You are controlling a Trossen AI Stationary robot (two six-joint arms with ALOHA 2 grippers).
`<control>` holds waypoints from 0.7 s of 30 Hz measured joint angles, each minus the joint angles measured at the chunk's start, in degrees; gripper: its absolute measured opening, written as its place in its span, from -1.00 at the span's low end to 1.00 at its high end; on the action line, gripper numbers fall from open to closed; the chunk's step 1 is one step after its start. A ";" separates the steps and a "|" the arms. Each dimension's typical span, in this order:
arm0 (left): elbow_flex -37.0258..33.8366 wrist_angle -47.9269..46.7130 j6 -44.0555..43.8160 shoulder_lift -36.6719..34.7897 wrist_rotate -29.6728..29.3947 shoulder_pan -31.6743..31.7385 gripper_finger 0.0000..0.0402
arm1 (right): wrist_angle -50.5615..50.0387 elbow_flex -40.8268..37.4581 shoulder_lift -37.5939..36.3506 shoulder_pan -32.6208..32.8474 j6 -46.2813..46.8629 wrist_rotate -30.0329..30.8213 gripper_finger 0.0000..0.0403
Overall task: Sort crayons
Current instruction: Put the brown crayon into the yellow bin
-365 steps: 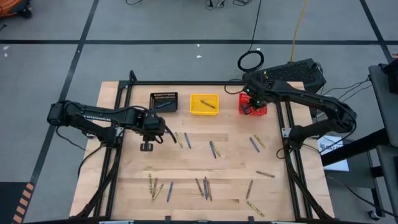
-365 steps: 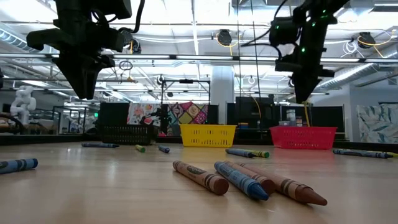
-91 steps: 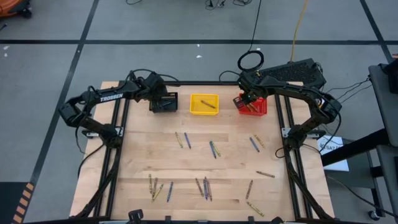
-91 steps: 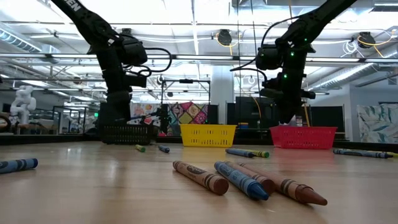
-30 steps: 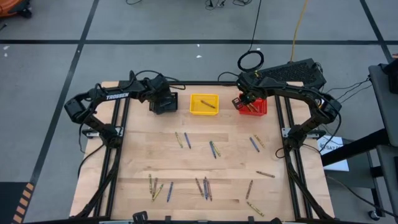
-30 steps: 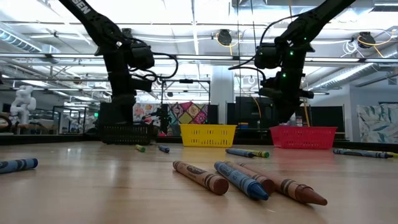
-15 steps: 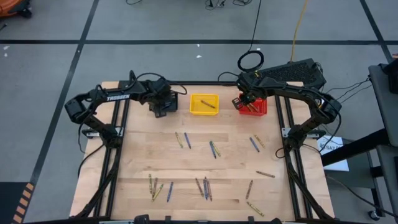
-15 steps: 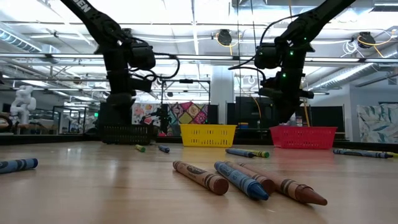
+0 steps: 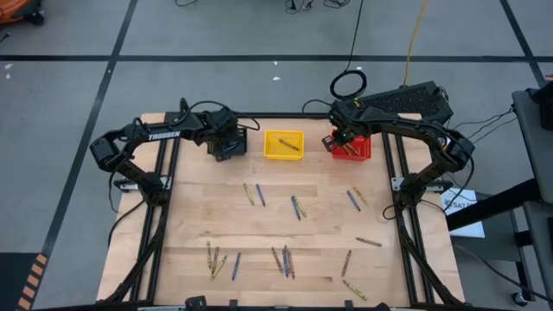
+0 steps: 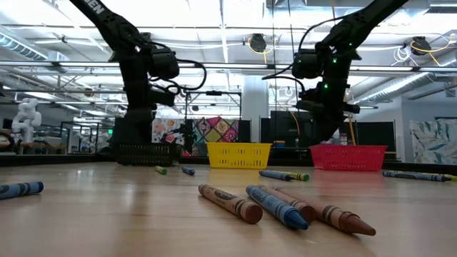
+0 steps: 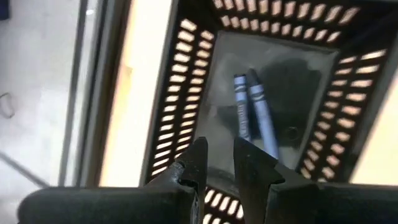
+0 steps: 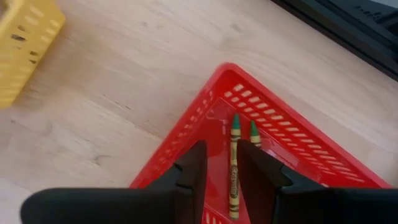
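Two blue crayons (image 11: 254, 112) lie in the black bin (image 11: 186, 74) beneath the left gripper (image 11: 219, 163).

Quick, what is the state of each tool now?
Left tool: open, empty, above the black bin.
Right tool: open, empty, above the red bin.

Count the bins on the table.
3, in a row along the far edge: black bin under the left hand, yellow bin in the middle, red bin under the right arm.
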 joint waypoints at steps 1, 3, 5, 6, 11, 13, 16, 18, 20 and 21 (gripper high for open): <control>0.00 -0.10 0.11 0.00 -1.05 -0.11 -0.65 | 0.37 0.02 0.00 0.12 -0.42 -0.75 -0.63; 0.00 -0.59 0.52 0.00 -4.29 -0.28 -0.65 | 0.95 0.23 -0.02 0.56 -0.68 -1.85 -0.63; 0.00 -1.50 1.56 0.00 -7.25 -0.54 -0.65 | 0.85 1.31 -0.06 1.20 -0.69 -2.91 -0.63; 0.00 -1.84 1.59 0.00 -8.13 -0.75 -0.65 | 0.75 2.24 -0.09 1.65 -0.60 -2.89 -0.63; 0.01 -1.89 -0.46 -1.56 -8.55 -3.00 -0.65 | -0.06 7.77 -0.28 5.08 -0.59 -2.91 -0.63; 0.04 -4.24 -2.17 -2.82 -7.72 -4.14 -0.65 | -0.77 9.85 -0.30 6.89 -0.45 -4.01 -0.63; 0.02 -9.20 -5.20 -5.32 -5.96 -6.25 -0.65 | -1.81 11.61 -0.31 9.95 1.48 -5.77 -0.63; 0.02 -12.64 -7.27 -7.11 -4.18 -7.76 -0.65 | -2.19 11.73 -0.31 12.17 2.78 -5.82 -0.63; 0.02 -15.15 -9.29 -8.90 -3.07 -9.40 -0.65 | -3.46 11.72 -0.31 14.30 4.34 -5.84 -0.63; 0.02 -16.27 -10.37 -9.75 -2.89 -10.23 -0.65 | -4.23 11.72 -0.31 15.45 5.35 -5.86 -0.63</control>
